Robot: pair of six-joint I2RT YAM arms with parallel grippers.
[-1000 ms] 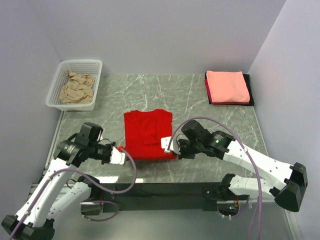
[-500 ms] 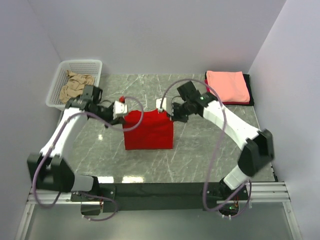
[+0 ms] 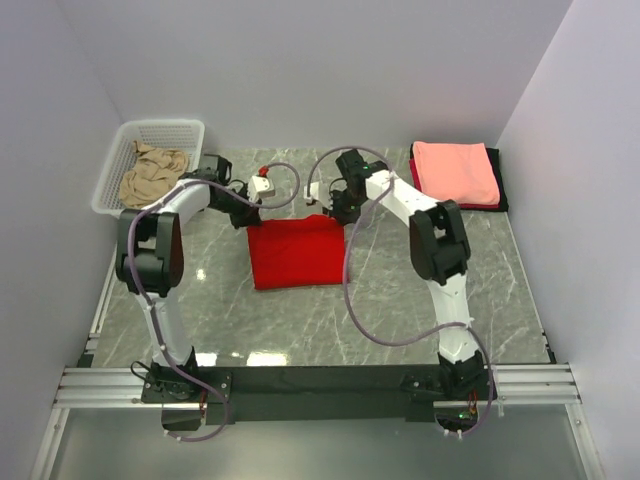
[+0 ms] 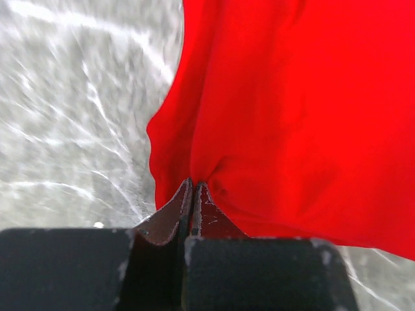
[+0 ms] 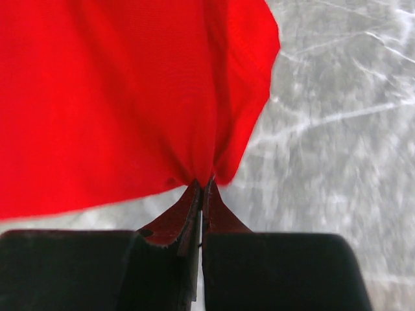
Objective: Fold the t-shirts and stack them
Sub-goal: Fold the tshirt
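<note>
**Red shirt folded mid-table, both arms pinching its far corners**

The bright red cloth t-shirt lies as a folded rectangle near the middle of the grey marble table. The left gripper has its jaws clenched on the far-left corner. The right gripper has its jaws clenched on the far-right corner. Cloth bunches at both tips. At far right, a folded salmon-pink t-shirt sits on a black t-shirt. At far left, a crumpled tan t-shirt lies inside the white plastic mesh basket.
</note>
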